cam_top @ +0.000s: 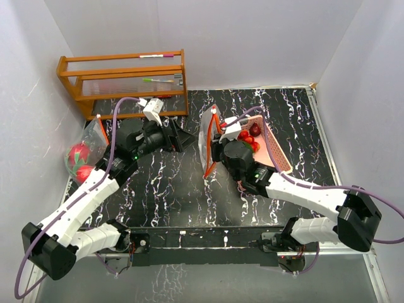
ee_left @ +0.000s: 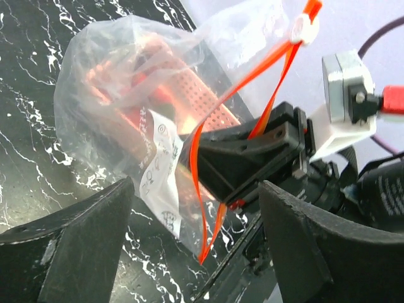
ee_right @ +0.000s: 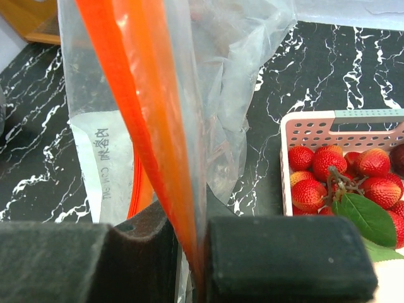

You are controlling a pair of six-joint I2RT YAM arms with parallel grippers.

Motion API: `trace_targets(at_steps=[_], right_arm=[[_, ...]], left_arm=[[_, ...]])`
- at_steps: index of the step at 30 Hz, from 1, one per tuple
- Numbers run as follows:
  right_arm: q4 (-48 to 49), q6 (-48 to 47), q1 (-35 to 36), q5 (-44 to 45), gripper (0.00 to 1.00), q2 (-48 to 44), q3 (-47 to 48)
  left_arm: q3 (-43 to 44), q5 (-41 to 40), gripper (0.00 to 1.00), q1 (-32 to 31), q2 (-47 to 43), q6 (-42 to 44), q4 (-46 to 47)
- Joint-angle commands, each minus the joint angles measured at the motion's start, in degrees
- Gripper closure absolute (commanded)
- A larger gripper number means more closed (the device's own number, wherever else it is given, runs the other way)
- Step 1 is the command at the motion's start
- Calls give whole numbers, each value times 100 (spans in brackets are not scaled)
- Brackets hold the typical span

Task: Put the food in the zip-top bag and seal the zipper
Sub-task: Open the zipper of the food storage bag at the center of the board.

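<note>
Clenching right pincer (ee_right: 196, 252) on zip-top bag's (ee_right: 246, 76) orange zipper strip (ee_right: 145, 126), holding it upright.
Holding left pincer (ee_left: 197, 249) released, wide apart, facing that bag, pink basket (ee_right: 315, 129) of red fruits (ee_right: 328, 170) behind.

Rack (cam_top: 123, 79) stands at the far left of the table (cam_top: 177, 196), against the back wall. Dragon fruit (cam_top: 79, 154) lies at the table's left edge, nearer than the rack. Zip-top bag (cam_top: 207, 136) stands upright about mid-table, its edge pinched in the right end effector (ee_right: 197, 259). Mesh basket (cam_top: 281, 154) sits just right of the bag, with small fruits (cam_top: 246, 136) inside it. Left end effector (cam_top: 184, 140) is left of the bag, not touching it.
</note>
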Motion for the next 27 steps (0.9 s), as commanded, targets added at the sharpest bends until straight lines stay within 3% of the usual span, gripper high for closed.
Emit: trace_targets(at_steps=[1,9,14,17,22,27], right_arm=[[303,-34,115,247,91,149,384],[227,7,136,438,90,320,568],[132,10,135,449,90,389,654],[118,34,143,408,90,400,671],[42,44,153,322,90,443,764],[-25,36,162,266,90,478,807]], left_arm=[[229,-380,27,-32,175,-454,471],[352,-678,51,-264,375,-502,629],[281,-699,59,-402,292,-564,700],[248,-711,59,-466,302,-609,806],[359,-961,44,-610,598,-441,701],[439,-1150,41,-795,868,-295,788]])
